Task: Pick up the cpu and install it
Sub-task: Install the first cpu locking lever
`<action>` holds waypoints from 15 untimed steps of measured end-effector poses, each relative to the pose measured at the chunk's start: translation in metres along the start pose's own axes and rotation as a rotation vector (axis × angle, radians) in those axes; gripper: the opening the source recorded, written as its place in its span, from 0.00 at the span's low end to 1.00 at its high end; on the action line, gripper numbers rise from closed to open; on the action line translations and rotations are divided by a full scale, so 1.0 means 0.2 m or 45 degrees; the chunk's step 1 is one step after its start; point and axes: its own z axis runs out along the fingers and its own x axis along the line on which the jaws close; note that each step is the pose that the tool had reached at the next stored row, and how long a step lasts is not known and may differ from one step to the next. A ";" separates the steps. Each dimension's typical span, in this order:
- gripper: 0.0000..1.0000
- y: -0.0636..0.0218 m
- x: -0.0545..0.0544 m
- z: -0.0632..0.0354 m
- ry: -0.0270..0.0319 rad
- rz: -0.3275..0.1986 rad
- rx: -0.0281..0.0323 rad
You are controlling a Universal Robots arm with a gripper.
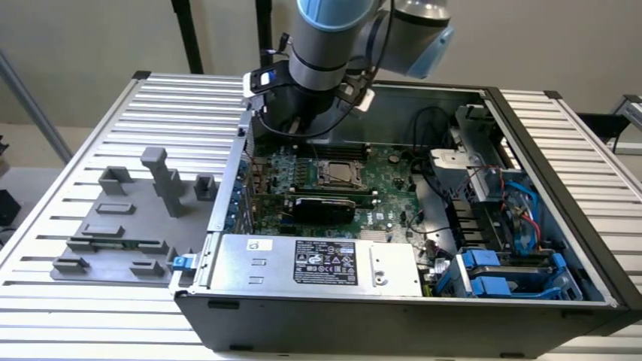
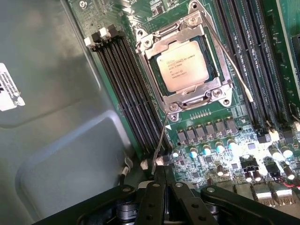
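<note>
Ribbed metal bench (image 1: pixel 171 98) carrying an open computer case (image 1: pixel 401 320) laid on its side. Just beside the case, toward the exterior view's left, a grey fixture plate (image 1: pixel 120 222) with upright blocks lies flat.

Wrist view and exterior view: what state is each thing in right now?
cpu: seated flat in its socket, not held.
socket frame: down around the cpu.
wire lever: sticking out from the socket frame.
gripper: shut, its tip at the wire lever's end.
memory slots: empty.
computer case: lying with its side open.
</note>
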 end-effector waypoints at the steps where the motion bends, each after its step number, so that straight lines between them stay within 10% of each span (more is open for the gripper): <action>1: 0.11 0.005 0.00 -0.004 0.0002 0.001 -0.0003; 15: 0.11 0.208 0.10 -0.049 0.0017 0.007 -0.0021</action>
